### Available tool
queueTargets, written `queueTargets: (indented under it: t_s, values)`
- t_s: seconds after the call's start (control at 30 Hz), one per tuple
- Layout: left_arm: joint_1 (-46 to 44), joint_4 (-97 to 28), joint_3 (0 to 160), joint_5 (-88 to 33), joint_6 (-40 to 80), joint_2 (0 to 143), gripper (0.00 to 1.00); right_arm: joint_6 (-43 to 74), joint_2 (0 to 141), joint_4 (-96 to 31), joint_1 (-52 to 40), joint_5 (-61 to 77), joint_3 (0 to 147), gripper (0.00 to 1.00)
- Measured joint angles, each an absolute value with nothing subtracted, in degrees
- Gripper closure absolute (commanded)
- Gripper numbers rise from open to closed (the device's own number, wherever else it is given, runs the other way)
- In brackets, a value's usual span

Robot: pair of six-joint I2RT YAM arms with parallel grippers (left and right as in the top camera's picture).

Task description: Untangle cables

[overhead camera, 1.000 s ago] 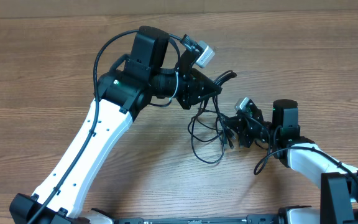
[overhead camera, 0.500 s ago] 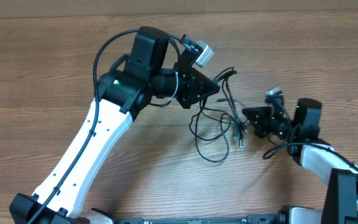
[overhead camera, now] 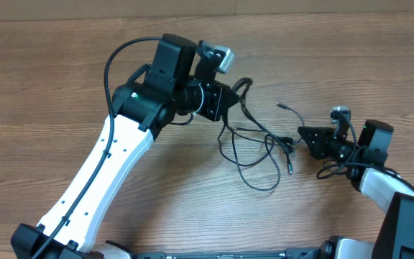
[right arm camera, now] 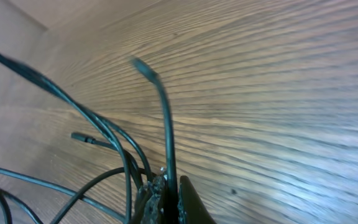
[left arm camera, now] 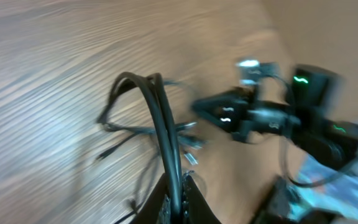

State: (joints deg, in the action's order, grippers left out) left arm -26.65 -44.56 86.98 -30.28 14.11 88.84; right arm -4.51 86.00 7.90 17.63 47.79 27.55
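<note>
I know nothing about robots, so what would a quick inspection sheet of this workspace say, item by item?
Surface: brown wood-grain table.
Job's things: thin black flexible cords, looped and crossing one another on the table between the two arms.
Clutter: nothing seen.
Grippers: left gripper shut on a loop of the cords; right gripper shut on a strand of them.
Cables: thick black arm cable arcs along the left arm, apart from the cords.
Surroundings: nothing seen.
</note>
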Motion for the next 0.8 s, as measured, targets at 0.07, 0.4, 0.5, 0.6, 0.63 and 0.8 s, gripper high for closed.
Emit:
queueTargets:
  t_s: [0.07,0.4,0.5,0.6,0.63,0.8]
  values:
    - [-26.7,-45.1,87.0,-27.0,16.8,88.8,0.96,-4.2,86.0,7.9,18.5,47.7,27.6,0.96]
    - [-26.7,-40.2,87.0,-28.2,18.2,88.8,0.96,-3.0,86.0,6.7,18.8,47.8,27.6,0.00]
    - [-26.7,-36.5,87.0,-35.2,14.2,88.8,0.96,-3.0,86.0,6.7,18.8,47.9,27.6,0.00]
    - [-26.7,-34.8,87.0,-43.5,9.3,88.8,0.96,-2.9,86.0,7.9,18.8,49.9,27.6,0.00]
    - [-26.7,-34.7,87.0,-46.4,7.4,88.8,0.96,-2.9,86.0,8.5,18.8,50.7,27.6,0.00]
    - [-26.7,-34.6,87.0,-58.6,0.1,88.8,0.96,-2.9,86.0,16.9,18.8,60.1,27.6,0.00]
